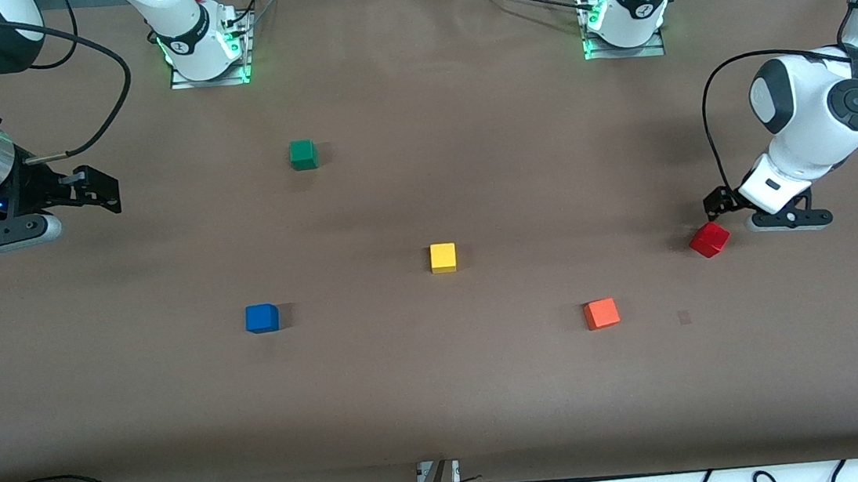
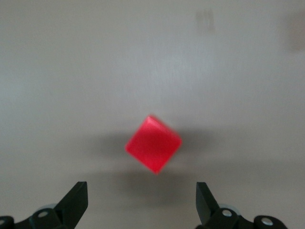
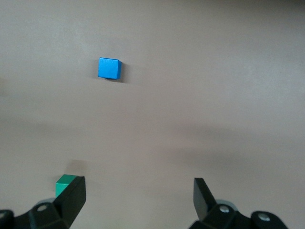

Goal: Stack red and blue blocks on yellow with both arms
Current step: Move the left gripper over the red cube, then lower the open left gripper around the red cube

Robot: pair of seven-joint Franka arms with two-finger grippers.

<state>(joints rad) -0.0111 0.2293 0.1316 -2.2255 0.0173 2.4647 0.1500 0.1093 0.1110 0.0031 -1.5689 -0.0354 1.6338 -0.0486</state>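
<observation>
Two stages open: neither the red block [image 1: 709, 239] nor the blue block [image 1: 262, 318] is lifted; both lie on the table [image 1: 444, 397], and nothing is stacked on the yellow block [image 1: 443, 258].
Step in hand: the approach to the red block is being made by the left arm, judged from its low pose.
Left gripper [image 1: 718, 215]: held just above the red block at the left arm's end of the table, fingers spread wide and holding nothing; in the left wrist view the block [image 2: 153, 144] is seen ahead of the fingertips, turned corner-on to them.
Right gripper [image 1: 98, 196]: kept high at the right arm's end of the table, fingers released and empty; this arm is waiting.
Blue block: nearer the front camera than the yellow block, toward the right arm's end.
Other cubes: a green cube [image 1: 303, 155] and an orange-red cube [image 1: 601, 313] are left untouched, well apart from the yellow block.
Next move: the wrist is probably to be turned so flat faces are met, then lowered and closed.
</observation>
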